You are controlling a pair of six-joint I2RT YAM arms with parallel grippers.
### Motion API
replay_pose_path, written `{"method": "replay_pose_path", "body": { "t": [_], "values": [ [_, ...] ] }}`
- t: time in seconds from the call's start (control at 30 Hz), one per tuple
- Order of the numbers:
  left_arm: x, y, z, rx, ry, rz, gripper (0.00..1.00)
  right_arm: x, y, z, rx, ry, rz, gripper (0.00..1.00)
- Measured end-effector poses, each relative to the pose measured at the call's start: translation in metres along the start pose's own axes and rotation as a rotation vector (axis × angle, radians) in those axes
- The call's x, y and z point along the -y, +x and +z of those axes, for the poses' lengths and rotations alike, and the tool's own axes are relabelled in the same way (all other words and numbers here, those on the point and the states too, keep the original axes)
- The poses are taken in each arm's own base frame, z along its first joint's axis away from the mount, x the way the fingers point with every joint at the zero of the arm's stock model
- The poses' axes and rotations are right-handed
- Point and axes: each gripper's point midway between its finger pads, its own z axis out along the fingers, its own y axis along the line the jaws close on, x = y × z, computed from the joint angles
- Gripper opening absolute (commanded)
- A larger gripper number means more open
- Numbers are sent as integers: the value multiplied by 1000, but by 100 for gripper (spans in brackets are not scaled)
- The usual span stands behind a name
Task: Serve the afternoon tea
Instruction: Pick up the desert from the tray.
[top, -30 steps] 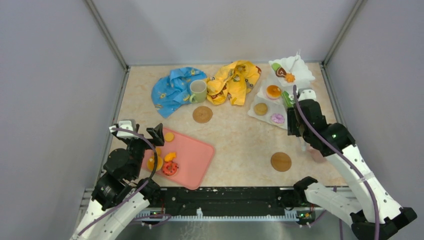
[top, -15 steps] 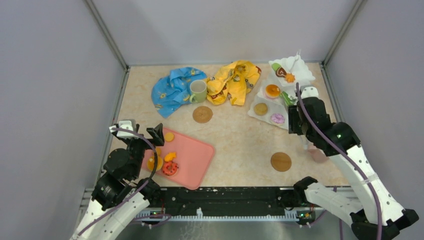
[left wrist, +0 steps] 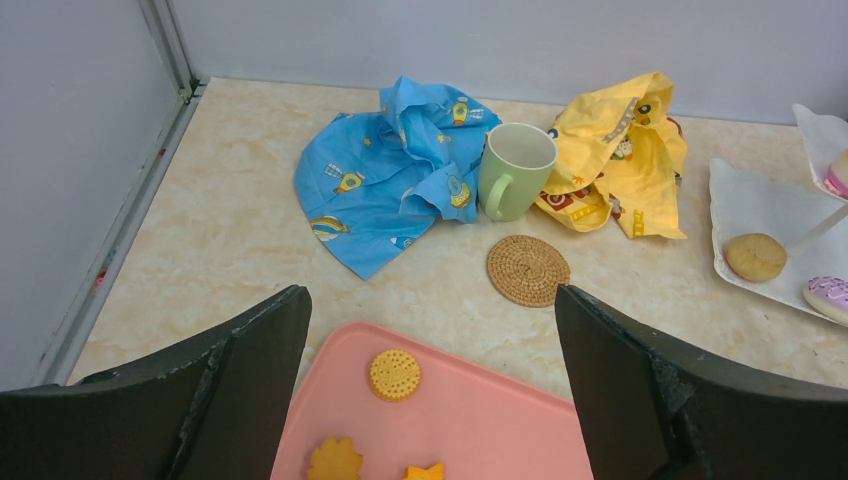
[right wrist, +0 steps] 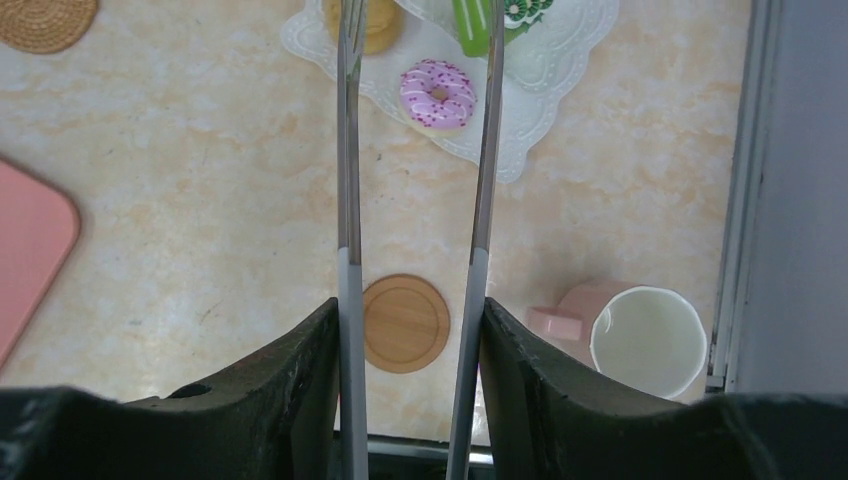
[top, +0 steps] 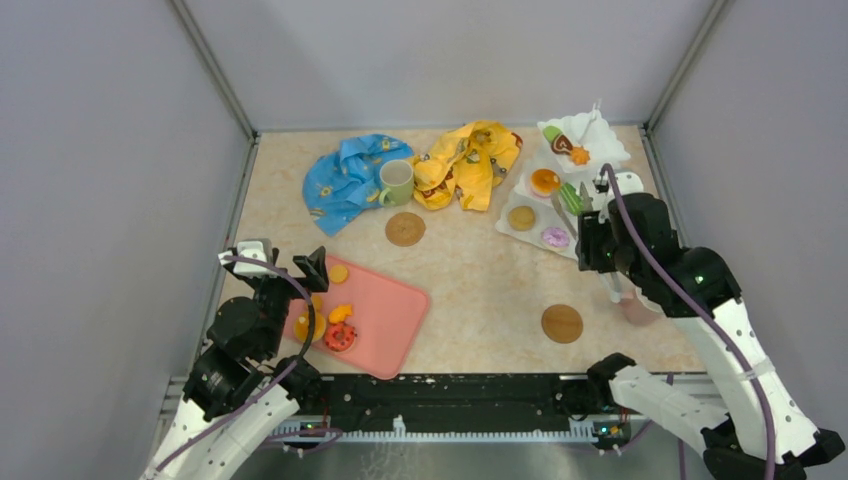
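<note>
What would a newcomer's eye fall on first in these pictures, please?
First, the long metal tongs clamped in the right end effector, reaching toward the white three-tier stand at the far right, where a pink donut lies on the bottom tier. Next, the crumpled blue cloth and yellow cloth flanking the pale green mug at the back. Near left, the open left end effector hangs over the pink tray.

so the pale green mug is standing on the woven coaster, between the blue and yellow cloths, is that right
Not quite. The pale green mug does stand between the blue cloth and the yellow cloth, but it is behind the woven coaster, not on it. The coaster has nothing on it. The left wrist view shows this.
</note>
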Motion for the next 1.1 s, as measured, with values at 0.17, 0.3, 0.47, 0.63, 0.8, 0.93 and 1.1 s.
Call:
{"method": "replay_pose_path", "body": {
  "t": [0.17, 0.3, 0.47, 0.63, 0.8, 0.93, 1.1],
  "values": [
    [0, 0, 0, 0, 0, 0, 99, -14, -1, -12, 17, -102, 12, 46],
    [0, 0, 0, 0, 0, 0, 99, -34, -1, -20, 31, -230, 27, 45],
    [0, 0, 0, 0, 0, 0, 99, -65, 4, -20, 51, -400, 57, 45],
    [0, 0, 0, 0, -1, -1, 99, -96, 15, -7, 44, -547, 87, 45],
    [0, 0, 0, 0, -2, 0, 99, -125, 23, 6, 24, -635, 71, 45],
    [-1, 0, 0, 1, -6, 0, 99, -164, 36, 9, 19, -731, 2, 46],
    [-3, -1, 0, 3, -20, -1, 99, -218, 60, 18, 16, -835, -96, 46]
  ]
}}
